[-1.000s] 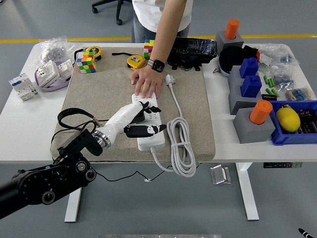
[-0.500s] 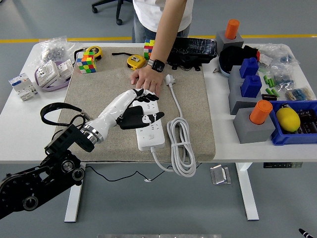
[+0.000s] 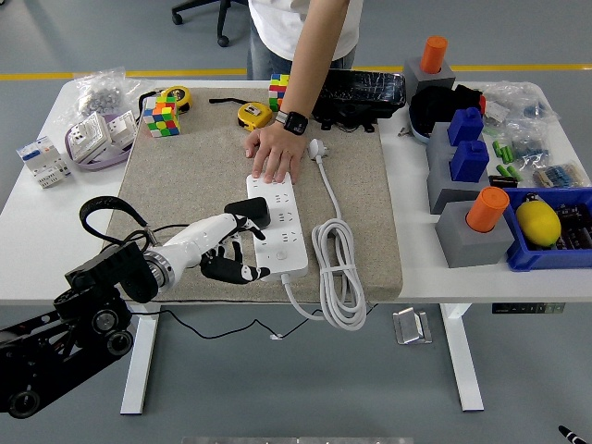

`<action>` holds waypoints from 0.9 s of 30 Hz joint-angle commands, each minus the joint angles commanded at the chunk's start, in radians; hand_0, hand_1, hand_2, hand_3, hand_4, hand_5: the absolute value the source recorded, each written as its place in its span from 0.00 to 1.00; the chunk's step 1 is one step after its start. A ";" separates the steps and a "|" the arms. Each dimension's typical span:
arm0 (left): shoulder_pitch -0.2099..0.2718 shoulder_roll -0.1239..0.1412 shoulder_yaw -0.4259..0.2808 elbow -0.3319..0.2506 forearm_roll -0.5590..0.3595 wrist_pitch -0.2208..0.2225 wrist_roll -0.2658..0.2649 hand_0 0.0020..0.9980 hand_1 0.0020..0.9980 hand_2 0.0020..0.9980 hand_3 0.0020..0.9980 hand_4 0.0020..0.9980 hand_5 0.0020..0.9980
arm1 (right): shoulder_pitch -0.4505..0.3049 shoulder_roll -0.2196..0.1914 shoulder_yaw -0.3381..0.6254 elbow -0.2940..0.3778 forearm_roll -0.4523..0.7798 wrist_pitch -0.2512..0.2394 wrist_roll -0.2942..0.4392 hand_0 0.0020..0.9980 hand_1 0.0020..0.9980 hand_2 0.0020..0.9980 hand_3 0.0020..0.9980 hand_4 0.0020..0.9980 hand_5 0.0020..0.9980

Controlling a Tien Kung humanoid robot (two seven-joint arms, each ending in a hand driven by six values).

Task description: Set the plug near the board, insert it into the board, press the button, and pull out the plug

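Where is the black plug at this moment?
In the head view, the black plug sits on the white power strip, at its left edge, just beyond the left hand.

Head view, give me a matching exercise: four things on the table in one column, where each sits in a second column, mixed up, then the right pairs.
Things:
1. black plug
2. person's hand
3. left hand
4. white cable coil

Places:
A. on the mat just right of the power strip
B. pressing on the strip's far end
C. seated on the strip's left side, near its middle
D. low over the mat, just left of the strip's near end

Pairs: 1-C, 2-B, 3-D, 4-A
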 joint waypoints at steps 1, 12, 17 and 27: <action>-0.002 -0.001 0.003 -0.001 -0.005 -0.006 0.004 0.08 0.08 0.17 0.89 0.70 0.08 | 0.000 0.000 -0.001 0.000 0.000 0.000 0.000 0.62 0.67 0.64 0.57 0.98 0.58; -0.032 -0.015 0.061 0.036 -0.045 -0.022 0.002 0.07 0.08 0.16 0.92 0.61 0.00 | 0.007 -0.003 -0.012 0.000 0.004 0.001 0.000 0.62 0.67 0.64 0.57 0.98 0.58; -0.052 -0.018 0.084 0.054 -0.066 -0.028 -0.007 0.07 0.08 0.16 0.91 0.61 0.00 | 0.009 -0.008 -0.016 -0.001 0.005 0.000 0.000 0.62 0.67 0.64 0.57 0.98 0.58; -0.082 -0.037 0.122 0.083 -0.088 -0.035 -0.011 0.07 0.08 0.15 0.90 0.61 0.00 | 0.011 -0.011 -0.025 0.000 0.007 0.001 0.000 0.61 0.67 0.64 0.57 0.98 0.58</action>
